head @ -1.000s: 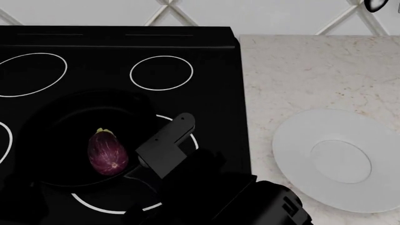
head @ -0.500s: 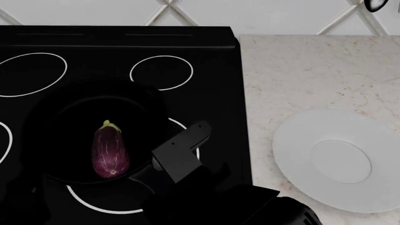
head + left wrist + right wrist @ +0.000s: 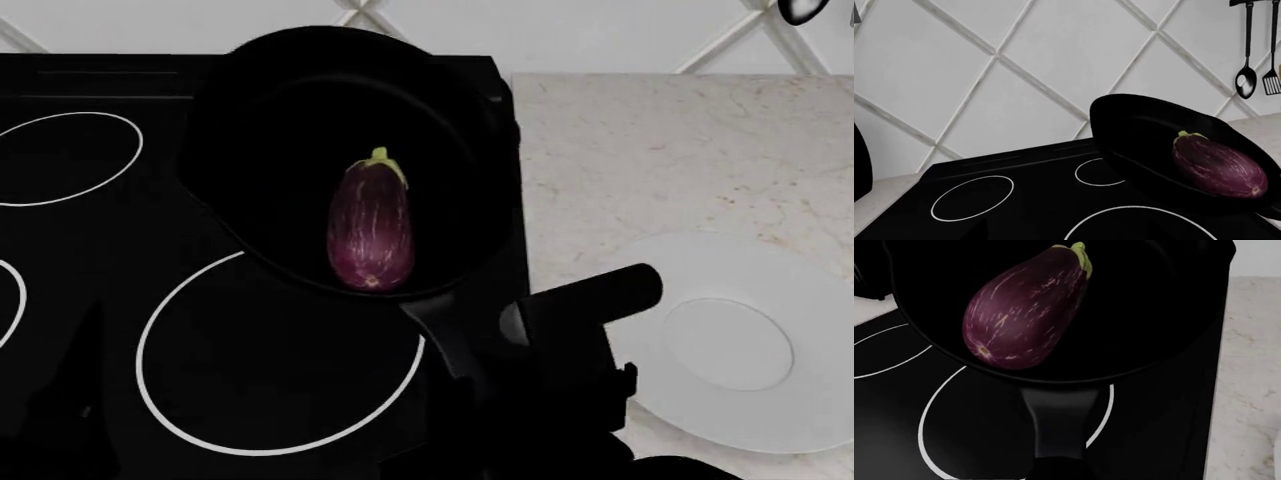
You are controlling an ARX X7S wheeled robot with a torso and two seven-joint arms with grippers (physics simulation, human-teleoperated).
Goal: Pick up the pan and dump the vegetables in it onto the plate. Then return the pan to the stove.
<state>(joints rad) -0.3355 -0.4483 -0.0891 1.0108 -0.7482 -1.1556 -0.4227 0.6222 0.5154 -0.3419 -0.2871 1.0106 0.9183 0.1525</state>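
Observation:
The black pan (image 3: 267, 130) is held up in the air over the back right of the stove (image 3: 80, 230), above its burner ring (image 3: 280, 350). The purple eggplant (image 3: 371, 228) lies inside the pan near the handle side. My right gripper (image 3: 481, 350) is shut on the pan's handle (image 3: 1057, 425). The right wrist view shows the eggplant (image 3: 1024, 310) in the pan (image 3: 1154, 315). The left wrist view shows the raised pan (image 3: 1141, 135) and the eggplant (image 3: 1217, 165). The white plate (image 3: 801, 290) sits bare on the counter to the right. My left gripper is lost in the dark stove surface.
A speckled beige counter (image 3: 641, 150) runs right of the stove. A tiled wall stands behind. A ladle (image 3: 1246, 80) and a spatula (image 3: 1271, 82) hang on the wall at the far right. The stove (image 3: 1021, 210) shows several ring burners.
The pan has risen off the front burner and moved back and to the right, toward the plate, in my right gripper. The eggplant rode along inside it.

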